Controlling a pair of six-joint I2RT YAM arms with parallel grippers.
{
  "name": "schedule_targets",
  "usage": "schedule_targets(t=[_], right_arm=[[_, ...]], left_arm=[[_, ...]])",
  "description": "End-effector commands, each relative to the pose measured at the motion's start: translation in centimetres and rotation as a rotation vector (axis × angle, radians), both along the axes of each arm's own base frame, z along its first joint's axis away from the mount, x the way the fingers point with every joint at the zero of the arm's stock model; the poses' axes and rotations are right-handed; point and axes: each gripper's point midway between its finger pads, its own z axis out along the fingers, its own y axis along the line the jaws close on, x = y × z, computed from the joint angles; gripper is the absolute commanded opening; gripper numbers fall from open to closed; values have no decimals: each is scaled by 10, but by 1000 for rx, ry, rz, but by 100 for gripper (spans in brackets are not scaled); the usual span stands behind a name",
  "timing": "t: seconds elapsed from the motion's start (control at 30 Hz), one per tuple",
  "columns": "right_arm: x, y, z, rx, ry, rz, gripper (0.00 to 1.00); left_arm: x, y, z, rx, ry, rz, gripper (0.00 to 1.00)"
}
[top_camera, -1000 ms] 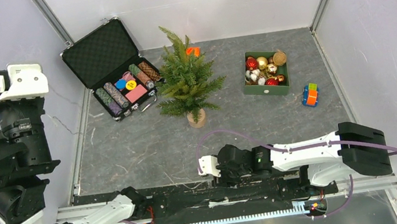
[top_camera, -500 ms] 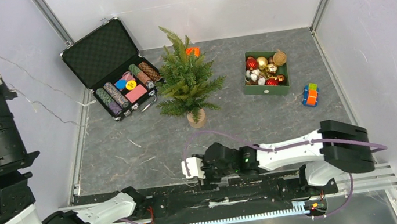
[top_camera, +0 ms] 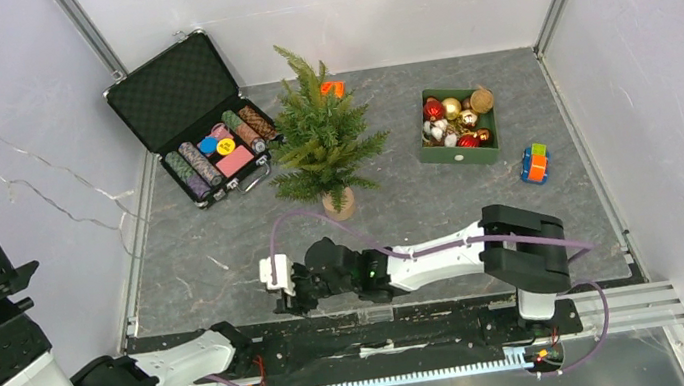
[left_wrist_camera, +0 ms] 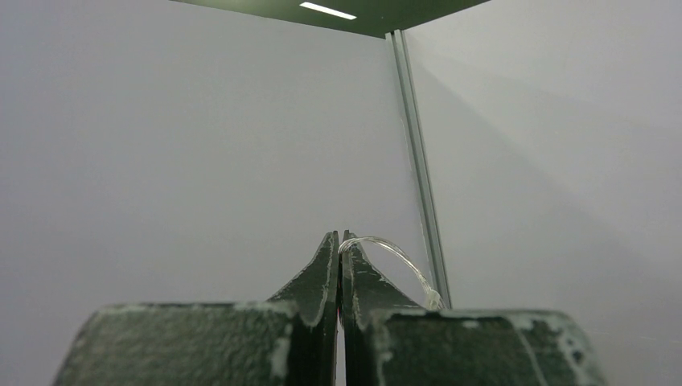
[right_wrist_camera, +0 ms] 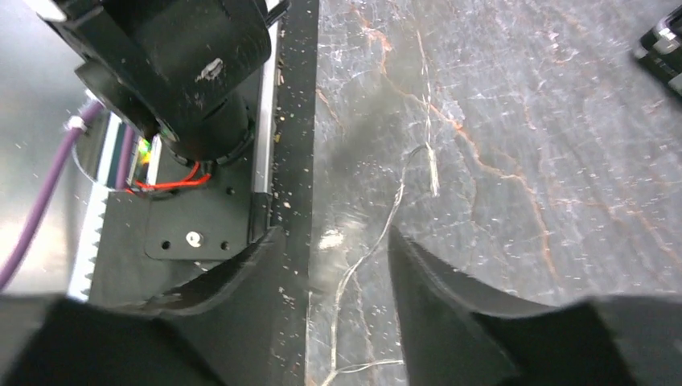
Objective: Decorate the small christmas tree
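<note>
As the left gripper (left_wrist_camera: pixel 341 241), clamped on the wire (left_wrist_camera: pixel 400 251), rises, the right gripper (right_wrist_camera: pixel 336 237) sweeps left, jaws apart over its slack, ready for draping the small christmas tree (top_camera: pixel 321 140).

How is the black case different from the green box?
The black foam-lined briefcase has a lid, standing open; the small green box has none. The briefcase holds rows of coloured chips; the box holds red and gold baubles. In the top view the briefcase lies left of the small green christmas tree, the box right of it. Both are open and filled.
</note>
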Motion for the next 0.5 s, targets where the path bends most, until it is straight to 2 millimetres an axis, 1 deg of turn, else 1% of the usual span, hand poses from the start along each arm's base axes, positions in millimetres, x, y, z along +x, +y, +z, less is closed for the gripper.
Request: schedule_targets(t=[0.0, 0.03, 0.07, 0.1, 0.13, 0.2, 0.27, 0.4, 0.43, 0.47], right_arm=[[4, 11, 12, 60, 62, -31, 36], [4, 7, 13, 68, 72, -38, 25], [7, 1, 17, 77, 79, -56, 10], [11, -5, 23, 84, 79, -78, 0], [14, -11, 28, 85, 75, -96, 0], [20, -23, 48, 92, 48, -129, 0], [25, -35, 76, 111, 4, -155, 0], [33, -56, 150, 168, -101, -196, 0], [34, -61, 171, 189, -118, -202, 0], [34, -65, 196, 224, -133, -202, 0]], left_arm=[[1, -1, 5, 31, -6, 21, 2], [1, -2, 3, 34, 3, 17, 2], [2, -3, 1, 38, 12, 12, 2], [6, -6, -4, 49, 31, 6, 2], [10, -9, -10, 62, 55, -2, 2], [22, -20, -25, 99, 115, -9, 2], [35, -29, -40, 129, 169, -8, 2], [55, -46, -59, 156, 230, -20, 2], [61, -51, -63, 161, 243, -29, 2], [67, -57, -68, 163, 256, -41, 2]])
